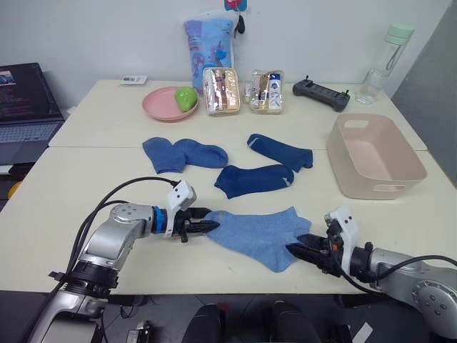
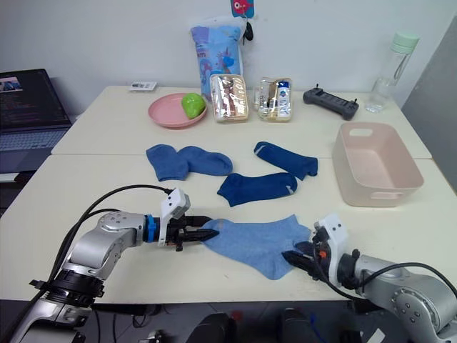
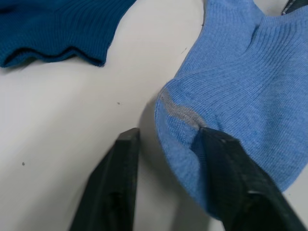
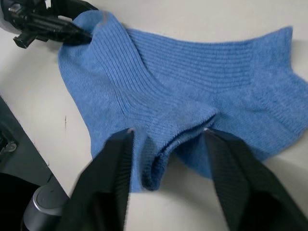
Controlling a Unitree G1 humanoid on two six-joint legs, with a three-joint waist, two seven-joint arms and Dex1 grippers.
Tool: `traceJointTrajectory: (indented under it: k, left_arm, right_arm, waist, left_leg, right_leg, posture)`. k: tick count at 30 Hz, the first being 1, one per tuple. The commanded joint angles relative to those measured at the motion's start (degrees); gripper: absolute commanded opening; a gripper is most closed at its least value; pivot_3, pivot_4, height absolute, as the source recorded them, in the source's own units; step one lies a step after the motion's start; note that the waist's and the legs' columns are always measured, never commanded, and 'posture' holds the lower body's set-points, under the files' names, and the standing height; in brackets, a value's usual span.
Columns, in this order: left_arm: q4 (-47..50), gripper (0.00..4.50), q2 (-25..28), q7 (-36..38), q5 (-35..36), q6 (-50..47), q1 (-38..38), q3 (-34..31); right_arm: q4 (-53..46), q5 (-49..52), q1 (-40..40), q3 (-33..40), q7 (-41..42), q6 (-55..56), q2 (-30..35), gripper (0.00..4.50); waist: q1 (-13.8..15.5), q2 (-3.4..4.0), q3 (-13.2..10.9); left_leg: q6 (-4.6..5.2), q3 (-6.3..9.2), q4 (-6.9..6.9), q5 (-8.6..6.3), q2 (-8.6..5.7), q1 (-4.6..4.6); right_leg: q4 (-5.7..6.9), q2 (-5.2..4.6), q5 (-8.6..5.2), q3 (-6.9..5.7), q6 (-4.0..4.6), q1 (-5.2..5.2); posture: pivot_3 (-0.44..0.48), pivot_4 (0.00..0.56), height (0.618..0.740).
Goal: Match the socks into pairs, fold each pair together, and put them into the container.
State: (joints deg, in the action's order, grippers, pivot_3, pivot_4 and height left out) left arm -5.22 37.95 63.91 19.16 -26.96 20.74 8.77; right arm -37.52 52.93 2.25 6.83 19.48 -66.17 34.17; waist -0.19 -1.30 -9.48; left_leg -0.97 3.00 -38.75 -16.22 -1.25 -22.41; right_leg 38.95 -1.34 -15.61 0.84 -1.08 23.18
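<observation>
Light-blue sock pair (image 1: 260, 232) stretched on the table (image 1: 86, 164) between both grippers, presumably to keep the two layers aligned and flat for folding. Left gripper (image 1: 207, 227) at the toe end, fingers parted narrowly, one finger (image 3: 226, 183) lying on the knit and the other on bare table just beside it, so not yet pinching. Right gripper (image 1: 301, 249) at the opposite, cuff end, fingers spread moderately and straddling a raised bunch of fabric, ready to close on it but not clamped. Beyond the grippers, close together: dark navy sock (image 1: 253, 179), another navy sock (image 1: 282, 151), and a medium-blue pair (image 1: 182, 153), unmatched and unfolded. Pink-beige tub (image 1: 385, 189) ahead of the right gripper, on its side of the table, holding nothing, placed for an easy drop from that arm. Likely step: grasping both ends to fold the pair.
</observation>
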Motion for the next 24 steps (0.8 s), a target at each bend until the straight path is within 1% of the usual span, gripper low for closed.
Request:
traceJointTrajectory:
  k: [1,3,4,5,7,10,12,15,18,20,22,24]
  left_arm:
    - [0.9,0.74,0.3,0.8,1.0,0.5,-0.3,-1.8]
    - [1.5,0.07,0.5,0.9,1.2,0.2,-0.7,-2.3]
    - [1.9,0.00,0.5,0.9,1.4,0.0,-1.0,-2.5]
    - [2.7,0.00,0.4,1.0,1.8,-0.4,-1.3,-2.8]
    - [6.6,0.00,0.9,1.3,5.0,-3.6,-2.5,-4.5]
    - [10.8,0.00,2.4,1.8,8.2,-7.6,-4.1,-6.4]
    - [13.3,0.00,2.4,0.4,11.0,-10.4,-5.1,-8.4]
    - [16.4,0.00,0.4,-3.1,15.1,-14.9,-6.0,-11.1]
    - [19.7,0.00,-3.0,-7.9,18.4,-18.5,-7.7,-12.6]
    - [21.8,0.00,-4.8,-10.0,19.0,-18.8,-10.2,-12.3]
    - [22.8,0.00,-5.6,-11.1,18.2,-18.1,-12.2,-11.4]
    - [22.9,0.00,-7.5,-13.0,17.3,-16.9,-13.9,-10.3]
  right_arm:
    - [-1.0,1.7,0.3,1.0,-0.3,-0.7,0.0,1.06]
    - [-0.8,2.3,-0.2,1.5,-0.7,-0.7,-0.7,0.32]
    - [-0.6,2.6,-0.7,1.9,-1.2,-0.6,-1.2,0.02]
    - [-0.4,3.3,-1.4,2.4,-1.5,-0.7,-1.6,0.02]
    - [0.3,5.0,-3.8,4.2,-1.0,-1.3,-0.6,0.02]
    - [1.1,8.2,-7.0,6.0,0.6,-2.7,2.1,0.02]
    - [2.4,9.2,-9.6,6.7,2.2,-3.6,5.0,0.02]
    - [4.1,8.3,-11.8,5.8,4.6,-3.6,8.5,0.02]
    - [6.4,6.0,-13.4,4.5,6.4,-2.6,10.7,0.02]
    - [8.0,4.5,-14.0,3.5,7.3,-2.4,11.9,0.02]
    - [8.7,3.2,-14.0,2.1,8.7,-2.3,13.2,0.02]
    - [9.9,1.2,-14.2,0.0,9.9,-2.2,14.4,0.02]
  waist:
    - [0.0,0.00,0.0]
    - [0.0,0.00,0.0]
    - [0.0,0.00,0.0]
    - [-0.1,0.00,0.0]
    - [-0.2,0.00,0.0]
    - [-0.3,0.00,0.0]
    - [-0.3,0.01,0.0]
    - [-0.2,0.00,0.0]
    - [-0.2,0.00,0.0]
    - [-0.2,0.00,0.0]
    - [-0.1,0.00,0.0]
    - [-0.1,0.01,0.0]
  left_leg:
    - [0.00,0.01,0.00,0.00,0.00,0.00]
    - [0.00,0.01,0.00,0.00,0.00,0.00]
    - [0.00,0.01,0.00,0.00,0.00,0.00]
    - [0.00,0.01,0.00,0.00,0.00,0.00]
    - [0.01,0.01,0.00,0.00,0.00,0.00]
    - [0.01,0.02,0.00,0.00,0.00,-0.02]
    - [0.01,0.04,0.01,0.00,0.01,-0.01]
    - [0.01,0.03,-0.01,-0.01,0.01,-0.03]
    - [0.02,0.02,-0.01,-0.01,0.01,-0.04]
    - [0.03,0.00,-0.01,-0.02,0.01,-0.04]
    - [0.04,-0.01,-0.01,-0.02,0.01,-0.04]
    - [0.04,0.00,0.00,-0.02,0.01,-0.02]
  right_leg:
    - [0.00,0.00,0.00,0.00,0.00,0.00]
    - [0.00,0.00,0.00,-0.01,0.00,0.00]
    - [0.00,0.00,0.00,-0.01,0.00,0.00]
    - [0.01,0.00,0.00,0.00,0.00,0.00]
    - [0.01,0.00,0.00,0.00,0.00,0.00]
    - [0.00,0.00,0.00,-0.01,0.00,0.02]
    - [0.00,0.00,0.00,-0.03,0.00,0.01]
    - [-0.02,0.00,0.00,-0.03,0.00,0.00]
    - [-0.03,0.00,0.00,-0.02,-0.01,0.00]
    - [-0.04,-0.01,0.00,0.01,-0.01,0.00]
    - [-0.04,0.00,0.00,0.02,-0.01,0.00]
    - [-0.01,0.00,0.00,0.01,-0.01,0.01]
  posture:
    - [0.000,0.150,0.740]
    - [0.000,0.150,0.740]
    - [0.000,0.150,0.740]
    - [0.000,0.150,0.740]
    - [0.000,0.150,0.740]
    - [0.000,0.150,0.740]
    - [0.000,0.150,0.740]
    - [0.000,0.150,0.740]
    - [0.000,0.150,0.740]
    - [0.000,0.150,0.740]
    - [0.000,0.150,0.740]
    - [0.000,0.150,0.740]
